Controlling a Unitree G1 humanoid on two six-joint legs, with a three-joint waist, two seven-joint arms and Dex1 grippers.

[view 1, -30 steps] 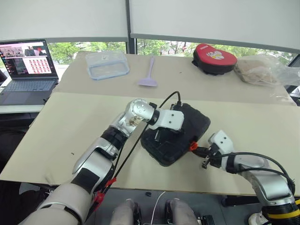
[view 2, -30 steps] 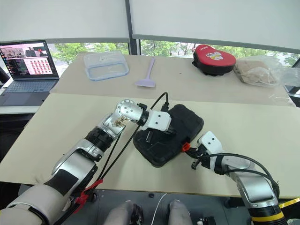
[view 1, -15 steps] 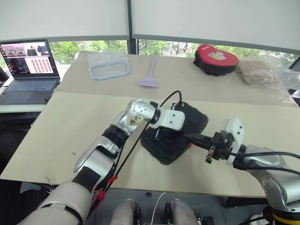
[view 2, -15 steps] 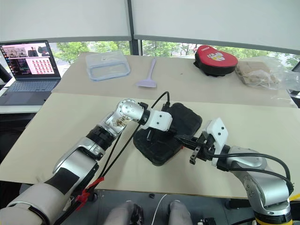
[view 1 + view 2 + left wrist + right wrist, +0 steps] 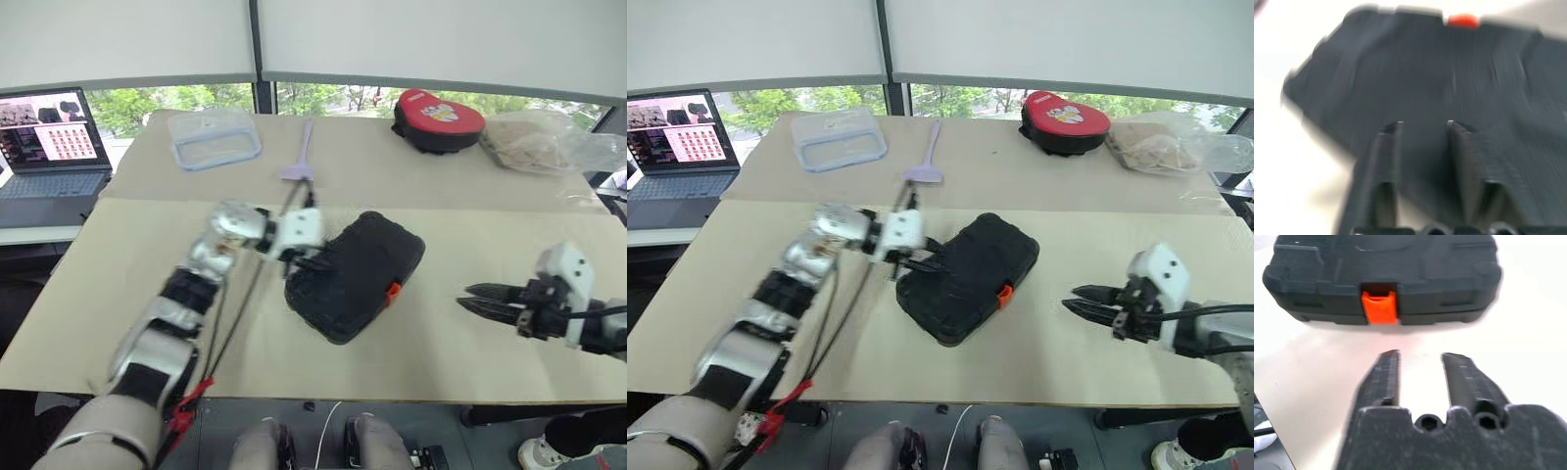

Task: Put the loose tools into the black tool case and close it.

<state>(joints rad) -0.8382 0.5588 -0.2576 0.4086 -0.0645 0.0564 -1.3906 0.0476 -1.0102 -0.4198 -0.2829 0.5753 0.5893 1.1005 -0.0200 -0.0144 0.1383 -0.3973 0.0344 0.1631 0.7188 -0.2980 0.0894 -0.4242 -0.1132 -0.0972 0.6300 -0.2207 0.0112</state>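
The right gripper (image 5: 470,298) hangs over bare table (image 5: 118,294) near the front right edge, its two fingers parted with a clear gap, holding nothing. It points left toward the case (image 5: 355,274) and stands well apart from it.

The case lies closed at mid-table, set at a slant. Its orange latch (image 5: 1379,307) faces the right gripper and stands out from the case front, not snapped flush.

The left gripper (image 5: 926,261) is at the case's left end, fingers spread and empty; in the left wrist view the tips hang over the lid. Whether they touch it cannot be told.

On the far table, left to right: a clear box (image 5: 215,136), a lilac scraper (image 5: 300,157), a red-and-black pouch (image 5: 438,119), a plastic bag (image 5: 549,142). A laptop (image 5: 49,147) stands at far left.
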